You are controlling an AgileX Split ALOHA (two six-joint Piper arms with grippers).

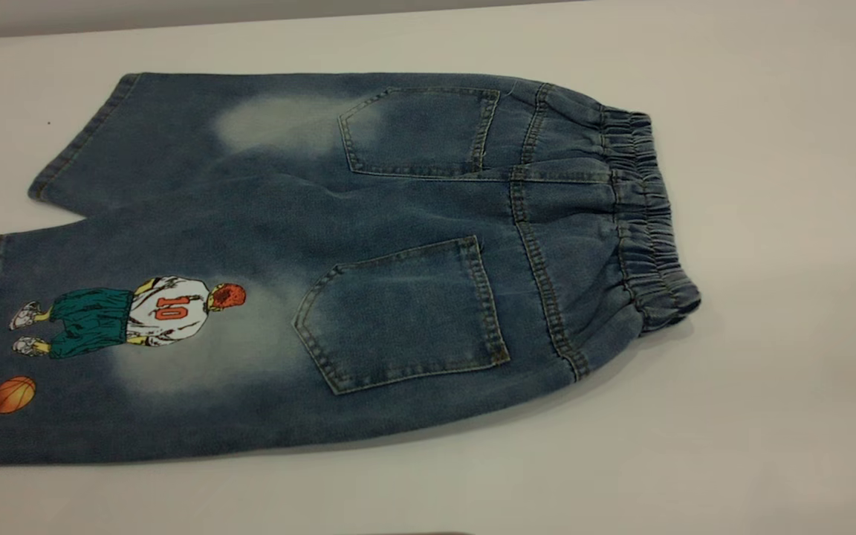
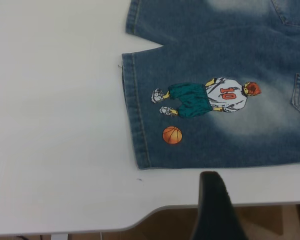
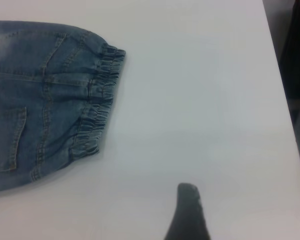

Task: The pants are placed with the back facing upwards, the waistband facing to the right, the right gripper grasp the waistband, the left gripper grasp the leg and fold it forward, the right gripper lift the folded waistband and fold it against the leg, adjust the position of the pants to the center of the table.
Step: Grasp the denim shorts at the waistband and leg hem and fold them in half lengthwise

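The pants (image 1: 368, 245) lie flat on the table (image 1: 770, 416), back side up, both patch pockets showing. Their ruffled waistband (image 1: 647, 223) points right. The leg (image 1: 123, 327) with the printed player numbered 10 and an orange basketball lies at the near left, beside the plain leg (image 1: 160, 141) farther back. No gripper shows in the exterior view. A black part of my left gripper (image 2: 215, 210) hovers over the table edge, short of the printed leg's (image 2: 205, 115) hem. A dark part of my right gripper (image 3: 187, 215) hangs above bare table, apart from the waistband (image 3: 97, 105).
The table's near edge (image 2: 155, 210) runs close under the left gripper, with brown floor below it. In the right wrist view the table's side edge (image 3: 285, 120) lies beyond the waistband, with a wide bare white strip between them.
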